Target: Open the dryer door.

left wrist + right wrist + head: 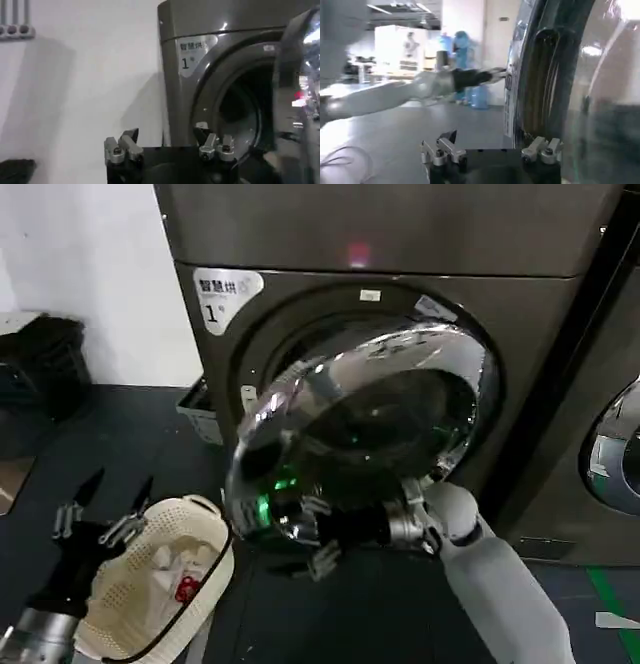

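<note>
Fingers (92, 484) of the left gripper (112, 496) are spreading wide beside a cream laundry basket (150, 594). Rightward, the dryer door (370, 424) is hanging ajar from the dryer (400, 244), the right gripper (318, 536) reaching its lower rim, fingers spread.

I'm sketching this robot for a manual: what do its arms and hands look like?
The right arm is a smooth, rounded light-grey shell narrowing to a silver metal wrist ring. The right hand is black with silver-grey metal finger links. The left hand has a black body, silver jointed links with screws and thin dark pointed fingertips, on a silver cuff. No markings show.
</note>
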`<state>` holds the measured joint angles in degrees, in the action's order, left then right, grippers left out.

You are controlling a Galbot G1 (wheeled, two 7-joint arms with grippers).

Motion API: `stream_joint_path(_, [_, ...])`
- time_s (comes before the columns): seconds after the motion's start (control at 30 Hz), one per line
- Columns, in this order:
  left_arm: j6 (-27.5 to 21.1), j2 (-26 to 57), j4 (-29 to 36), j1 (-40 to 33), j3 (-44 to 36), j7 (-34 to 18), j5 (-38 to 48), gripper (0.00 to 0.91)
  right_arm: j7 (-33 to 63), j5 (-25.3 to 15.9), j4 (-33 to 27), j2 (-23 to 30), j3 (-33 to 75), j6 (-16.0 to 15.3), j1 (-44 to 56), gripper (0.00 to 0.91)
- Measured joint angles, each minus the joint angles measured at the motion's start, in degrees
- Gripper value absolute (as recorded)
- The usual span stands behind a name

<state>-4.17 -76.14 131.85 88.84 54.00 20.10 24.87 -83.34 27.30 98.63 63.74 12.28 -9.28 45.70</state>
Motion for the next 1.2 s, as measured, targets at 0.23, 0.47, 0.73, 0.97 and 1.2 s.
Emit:
stream_joint_path(0.23, [0.3,2.3,-0.8,-1.5,-0.9,1.6,3.1,0.907,-0.3,1.0,-0.7,-1.6,0.4,2.6,0.5,0.907])
stream_joint_path(0.47, [-1.1,7.5,-2.8,-4.0,-3.3,1.7,8.7,0.907,-0.4,1.0,-0.1,-2.5,0.3,4.8,1.7,0.907])
stream_joint_path(0.73, [-2.6,15.4,-5.8,-9.1,-8.1,1.5,14.7,0.907,-0.5,1.0,1.6,-4.0,1.7,6.4,4.5,0.907])
stream_joint_path(0.97, [-2.6,22.7,-8.9,-15.1,-14.9,2.1,17.9,0.907,-0.5,1.1,3.7,-5.7,5.5,7.1,8.7,0.907])
stream_joint_path(1.2, [-2.7,26.8,-11.2,-21.0,-21.7,2.7,19.5,0.907,-0.5,1.5,4.1,-7.0,11.4,7.5,13.7,0.907])
